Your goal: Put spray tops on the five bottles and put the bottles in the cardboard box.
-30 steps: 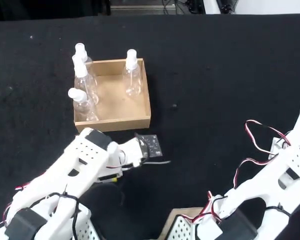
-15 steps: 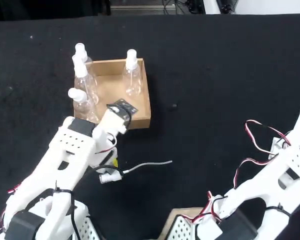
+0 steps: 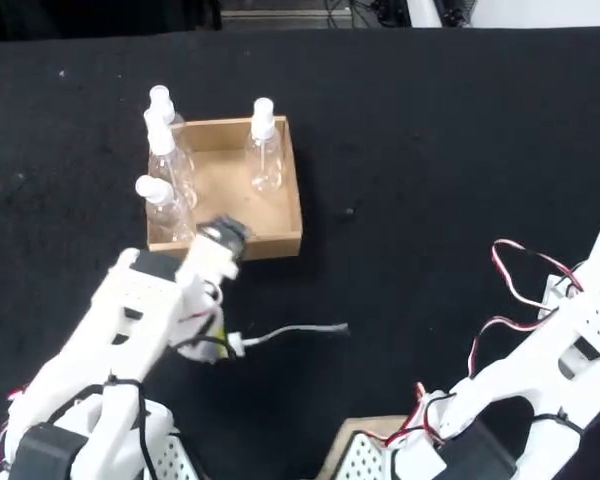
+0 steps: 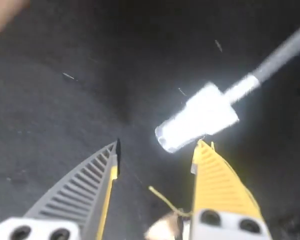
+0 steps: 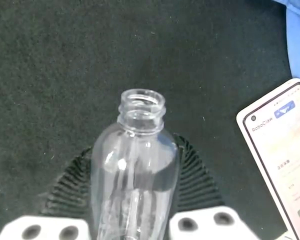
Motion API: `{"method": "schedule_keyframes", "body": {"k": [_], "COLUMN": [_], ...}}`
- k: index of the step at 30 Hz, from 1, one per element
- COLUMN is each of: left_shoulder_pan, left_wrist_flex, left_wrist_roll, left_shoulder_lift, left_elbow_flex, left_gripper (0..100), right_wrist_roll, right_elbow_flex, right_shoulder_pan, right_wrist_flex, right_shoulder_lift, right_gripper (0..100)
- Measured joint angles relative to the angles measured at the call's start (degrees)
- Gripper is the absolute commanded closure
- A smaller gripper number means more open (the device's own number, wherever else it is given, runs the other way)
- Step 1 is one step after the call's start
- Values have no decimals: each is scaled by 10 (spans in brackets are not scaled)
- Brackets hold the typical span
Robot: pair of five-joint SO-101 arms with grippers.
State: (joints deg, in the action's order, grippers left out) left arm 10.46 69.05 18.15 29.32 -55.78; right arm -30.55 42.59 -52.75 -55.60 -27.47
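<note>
Left fingers [image 4: 92, 187] spread, perhaps beside spray top [image 4: 197, 117] (white) | right fingers [image 5: 70, 192] grip capless bottle [image 5: 135, 170]

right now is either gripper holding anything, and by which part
The right gripper holds the capless bottle by its body. The left gripper is open, holding nothing.

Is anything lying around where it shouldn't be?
A white spray top with its thin tube lies loose on the black table by the open left gripper; the clear plastic bottle in the right gripper has none.
</note>
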Motion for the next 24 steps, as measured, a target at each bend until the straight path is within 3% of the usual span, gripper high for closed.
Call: {"method": "schedule_keyframes", "body": {"k": [6, 17, 24], "left_shoulder_pan": [-54, -62, -36], "left_wrist_flex": [-80, -91, 47], "left_wrist_roll": [-9, -9, -39], "left_shoulder_lift": [2, 6, 108], "left_elbow_flex": [-51, -58, 18], "left_gripper": [780, 780, 777], "right_wrist_roll": [-20, -20, -20], "right_elbow_flex": [0, 0, 0], "right_shoulder_pan": [0, 0, 0], "right_wrist_flex": [0, 0, 0], "right_shoulder_lift": [0, 0, 0], "right_gripper": [987, 987, 987]}}
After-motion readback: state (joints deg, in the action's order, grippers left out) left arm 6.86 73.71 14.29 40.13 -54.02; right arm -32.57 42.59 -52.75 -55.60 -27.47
